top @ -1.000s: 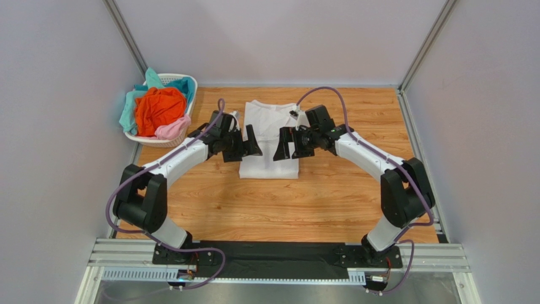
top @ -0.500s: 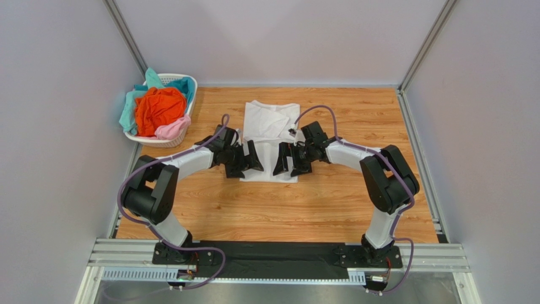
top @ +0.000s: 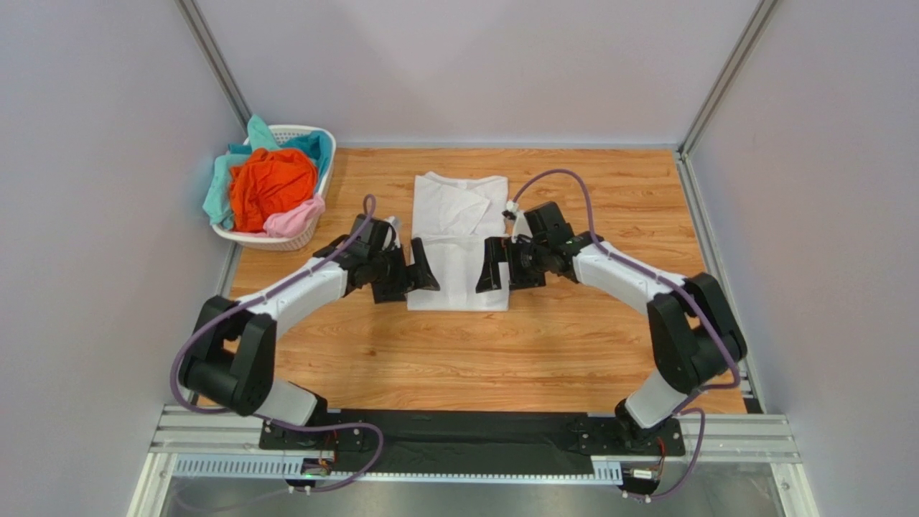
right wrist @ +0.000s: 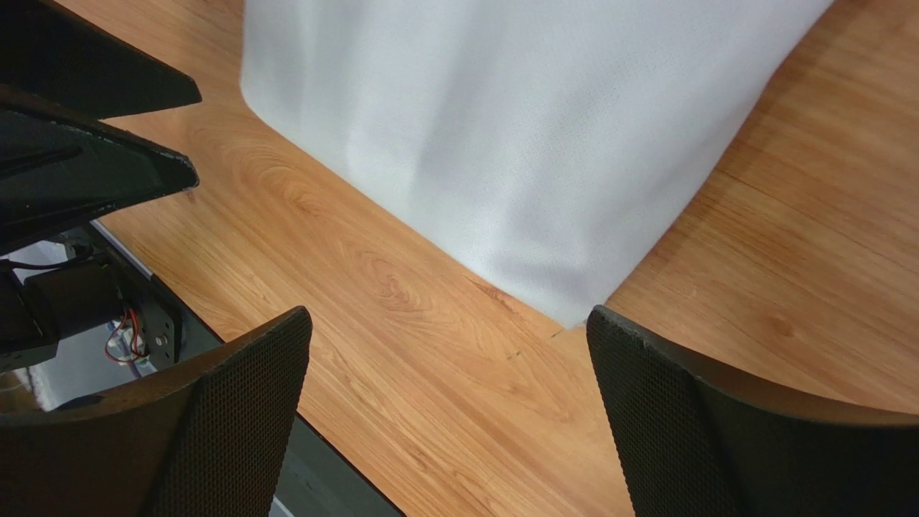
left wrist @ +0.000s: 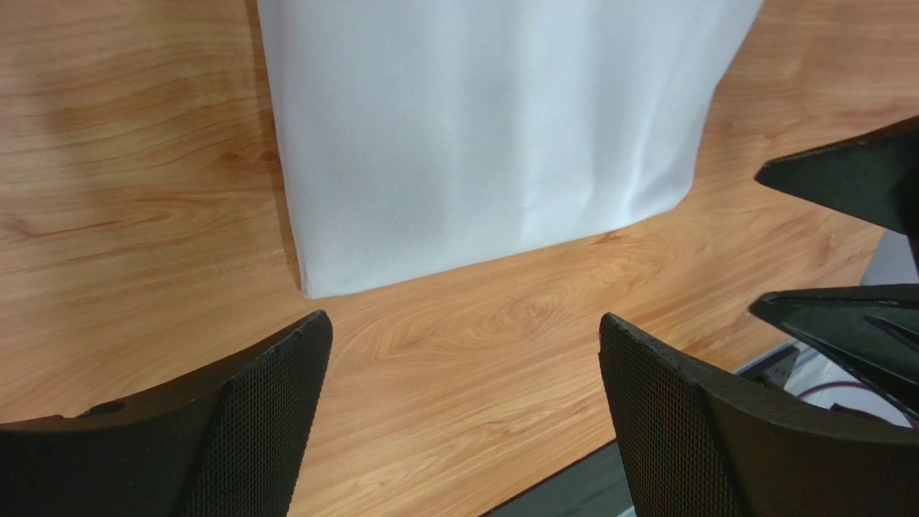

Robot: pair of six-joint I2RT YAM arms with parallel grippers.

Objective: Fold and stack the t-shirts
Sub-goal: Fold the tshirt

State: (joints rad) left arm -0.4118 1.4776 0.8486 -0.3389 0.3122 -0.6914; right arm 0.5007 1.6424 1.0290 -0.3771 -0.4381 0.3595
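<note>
White shirt: the soft white cloth t-shirt (top: 458, 232) lies flat on the middle of the light wooden surface (top: 485, 355), folded into a narrow rectangle, its short near edge toward the arms.
Left claw: the black two-finger left claw (top: 412, 275) hangs low at the shirt's near left corner, fingers spread wide, holding nothing. Its wrist view shows that corner (left wrist: 313, 285) just beyond the fingers (left wrist: 248, 420).
Right claw: the black two-finger right claw (top: 502, 269) mirrors it at the near right corner, fingers wide apart and empty. Its wrist view shows the cloth corner (right wrist: 572, 312) close ahead.
Between claws: the shirt's near edge spans the gap, and neither claw touches the cloth.
Other shirts: the crumpled orange t-shirt (top: 270, 183), teal t-shirt (top: 229, 178) and pale pink t-shirt (top: 293, 219) are heaped in the white lattice plastic basket (top: 313, 229) at the far left corner, well apart from both claws.
</note>
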